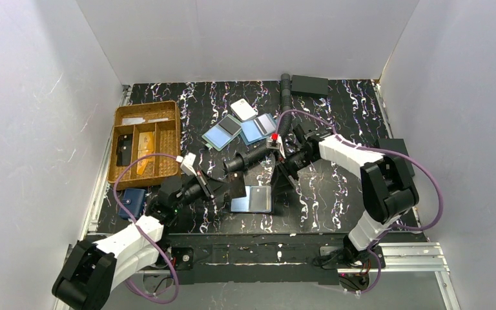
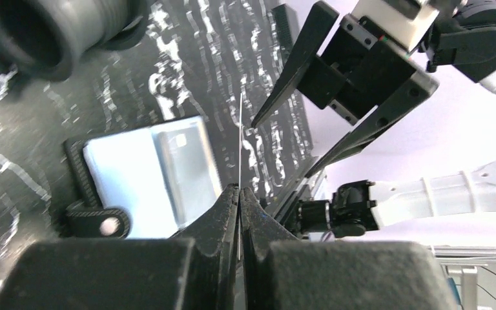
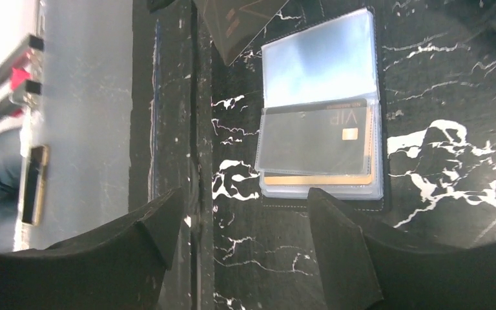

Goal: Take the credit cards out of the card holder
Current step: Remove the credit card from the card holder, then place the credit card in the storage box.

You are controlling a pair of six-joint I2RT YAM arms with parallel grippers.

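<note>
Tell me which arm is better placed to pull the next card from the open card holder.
Right, probably: the right end effector is open beside the card holder, its cards in view. The left end effector is shut on a thin card.

Glossy plastic card holder (image 3: 320, 64), woven basket (image 1: 144, 106)

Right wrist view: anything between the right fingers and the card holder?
Nothing. In the right wrist view only bare marbled table separates the open right fingers from the card holder.
</note>
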